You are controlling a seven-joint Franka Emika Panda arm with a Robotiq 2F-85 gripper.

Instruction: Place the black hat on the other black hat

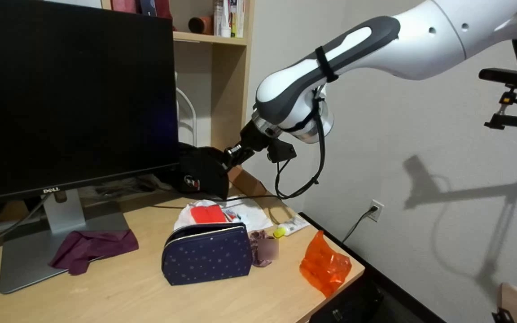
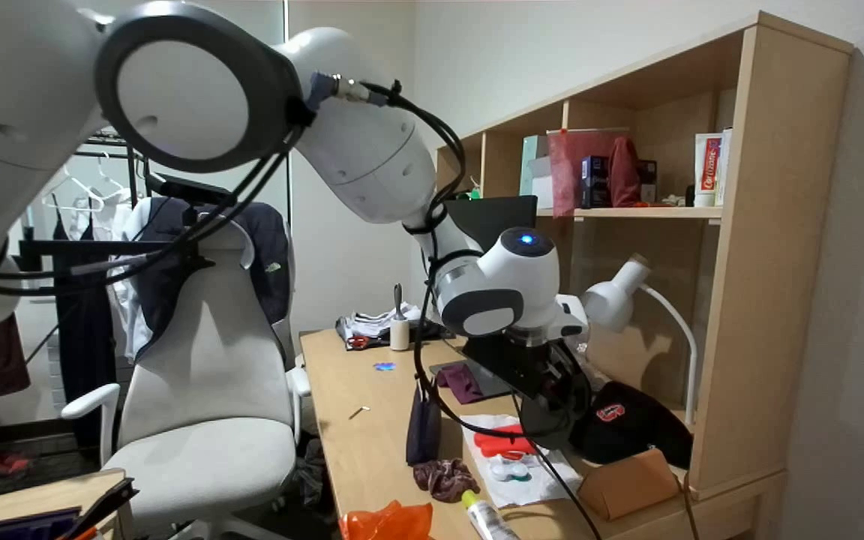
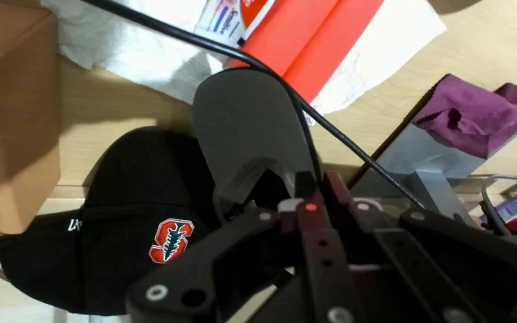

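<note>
The pincer [image 3: 319, 183] is pinching the grey-brimmed hat [image 3: 249, 121]; neat stacking is likely hinging on centring it over the logoed hat [image 3: 117, 220] beside the pincer.

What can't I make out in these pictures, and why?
Grey-brim hat: partly behind the gripper, wrist view.
S-logo hat: partly behind the gripper too, wrist view.
Inside of the pouch: hidden by its front, in an exterior view.
Monitor: cut off by the left edge, in an exterior view.
Yellow-capped tube: print too small to read, in an exterior view.
</note>
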